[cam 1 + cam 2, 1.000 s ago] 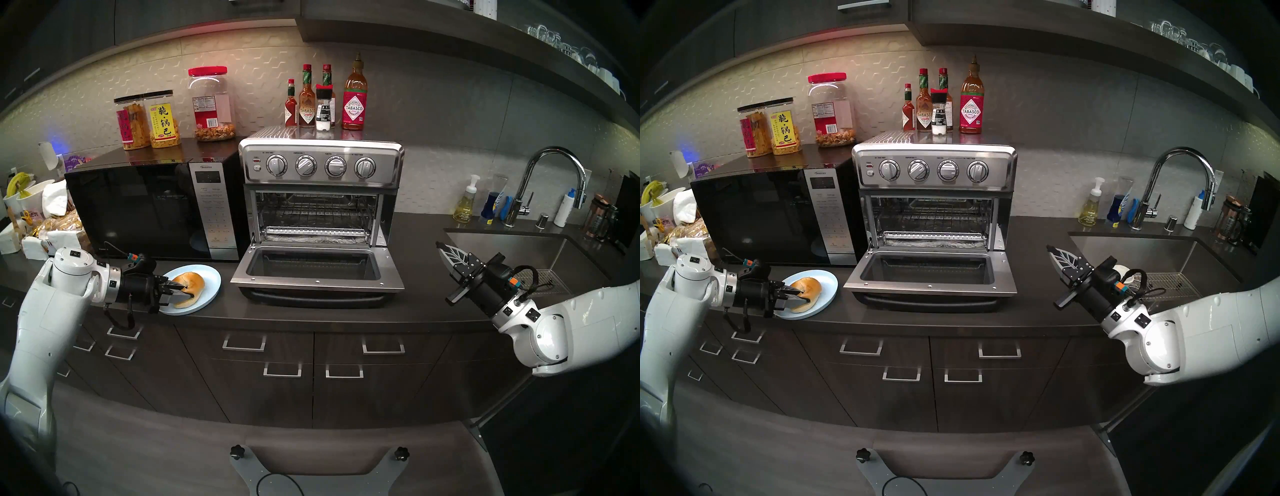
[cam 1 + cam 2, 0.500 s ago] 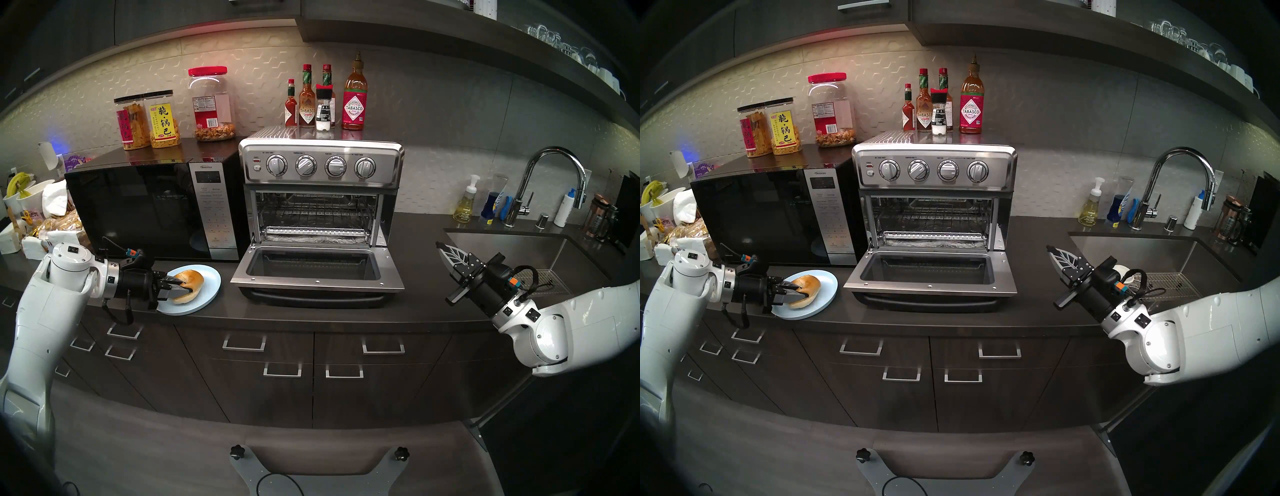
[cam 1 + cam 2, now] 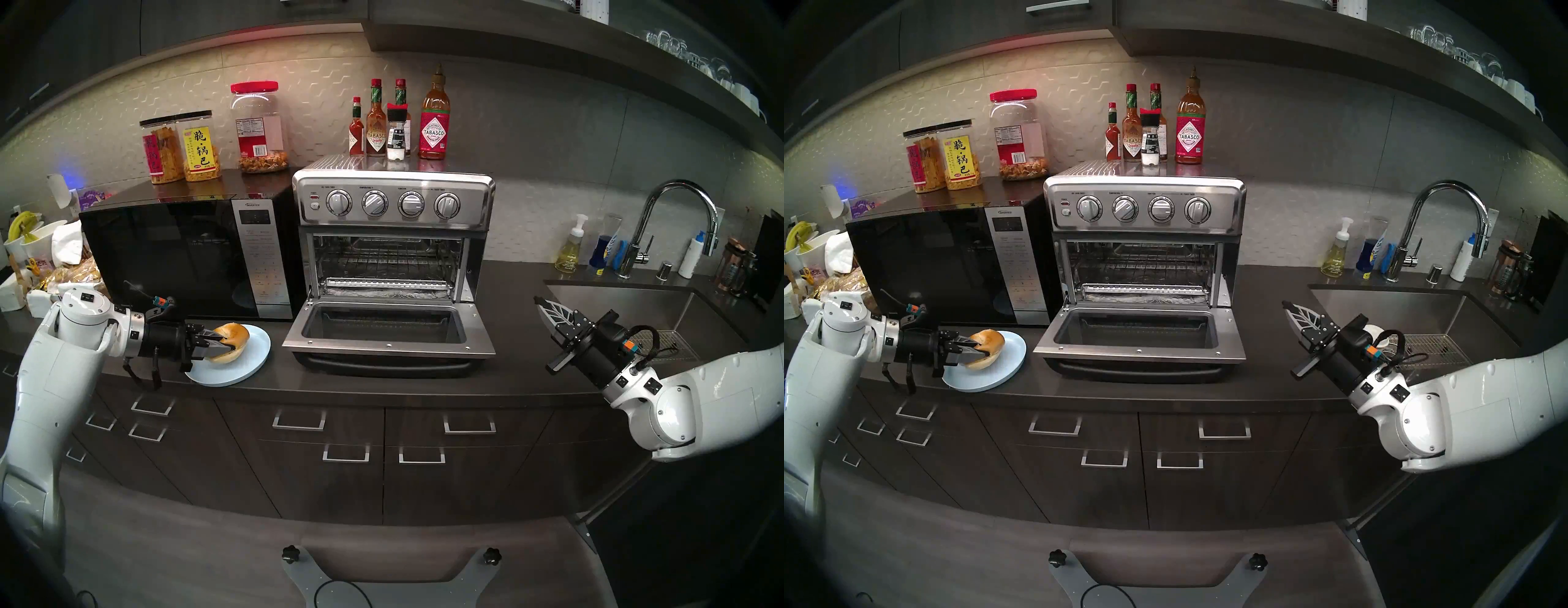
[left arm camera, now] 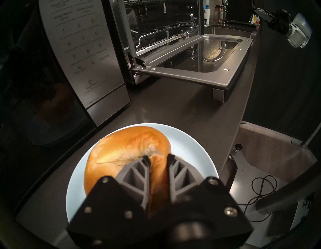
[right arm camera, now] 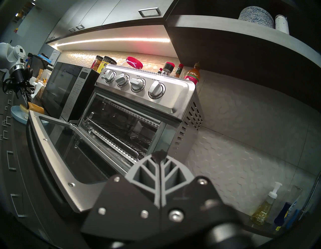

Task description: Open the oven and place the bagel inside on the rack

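Observation:
The golden-brown bagel (image 3: 238, 333) (image 4: 125, 147) hangs tilted just above the pale blue plate (image 3: 254, 361) (image 4: 192, 147) at the counter's left. My left gripper (image 3: 228, 344) (image 4: 158, 159) is shut on its near rim, one finger through the centre hole. To the right stands the steel oven (image 3: 392, 187), its glass door (image 3: 297, 337) folded down flat. The wire rack (image 3: 386, 260) (image 4: 173, 26) is bare inside the cavity. My right gripper (image 3: 539, 302) (image 5: 159, 155) hovers shut and empty over the counter, right of the door.
A black microwave (image 3: 169, 254) stands just behind the plate, touching the oven's left side. Sauce bottles (image 3: 433, 123) stand on the oven's top. Below the rack lies a foil-lined tray (image 3: 386, 291). The sink (image 3: 636, 305) and tap lie to the right; bags and bowls crowd the far left.
My left gripper has risen and drawn slightly back, lifting the bagel off the plate. The right arm has not moved.

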`<state>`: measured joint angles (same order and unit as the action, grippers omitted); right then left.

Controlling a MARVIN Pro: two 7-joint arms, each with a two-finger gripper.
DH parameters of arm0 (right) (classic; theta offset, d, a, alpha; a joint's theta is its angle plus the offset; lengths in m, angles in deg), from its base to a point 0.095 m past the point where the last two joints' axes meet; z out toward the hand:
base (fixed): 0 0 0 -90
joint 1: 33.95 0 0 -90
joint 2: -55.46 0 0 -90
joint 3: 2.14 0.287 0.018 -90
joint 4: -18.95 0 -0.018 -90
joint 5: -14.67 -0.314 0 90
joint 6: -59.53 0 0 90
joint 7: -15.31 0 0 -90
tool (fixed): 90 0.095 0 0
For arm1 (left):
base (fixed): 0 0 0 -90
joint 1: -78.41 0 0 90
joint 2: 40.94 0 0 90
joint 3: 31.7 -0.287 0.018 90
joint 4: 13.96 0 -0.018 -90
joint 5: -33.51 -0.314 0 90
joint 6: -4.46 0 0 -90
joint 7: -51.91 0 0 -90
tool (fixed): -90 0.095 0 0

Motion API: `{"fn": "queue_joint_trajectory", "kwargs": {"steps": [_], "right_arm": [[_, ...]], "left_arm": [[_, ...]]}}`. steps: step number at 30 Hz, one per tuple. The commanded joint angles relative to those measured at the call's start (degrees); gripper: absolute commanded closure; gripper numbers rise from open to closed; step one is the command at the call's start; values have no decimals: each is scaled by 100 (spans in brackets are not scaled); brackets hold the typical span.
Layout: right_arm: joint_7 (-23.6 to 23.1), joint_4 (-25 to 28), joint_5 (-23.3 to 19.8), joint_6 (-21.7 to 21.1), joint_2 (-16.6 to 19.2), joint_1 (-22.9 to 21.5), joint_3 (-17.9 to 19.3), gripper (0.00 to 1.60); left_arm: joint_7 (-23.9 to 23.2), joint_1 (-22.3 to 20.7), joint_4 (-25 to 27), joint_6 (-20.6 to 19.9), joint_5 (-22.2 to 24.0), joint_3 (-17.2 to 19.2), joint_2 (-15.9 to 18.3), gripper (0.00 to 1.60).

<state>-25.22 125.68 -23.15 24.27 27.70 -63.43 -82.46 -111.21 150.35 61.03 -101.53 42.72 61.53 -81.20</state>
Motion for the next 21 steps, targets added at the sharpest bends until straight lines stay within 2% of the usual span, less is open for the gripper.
{"fn": "queue_joint_trajectory", "kwargs": {"steps": [1, 8, 21], "right_arm": [[8, 10, 11, 5, -12, -64, 52, 160], [7, 9, 11, 6, -12, -63, 52, 160], [7, 9, 10, 6, -12, -63, 52, 160]], "left_arm": [[-15, -167, 260, -22, 16, 108, 133, 160], [-7, -213, 487, -53, 13, 168, 216, 160], [-35, 13, 1405, -357, 168, 537, 282, 160]]}}
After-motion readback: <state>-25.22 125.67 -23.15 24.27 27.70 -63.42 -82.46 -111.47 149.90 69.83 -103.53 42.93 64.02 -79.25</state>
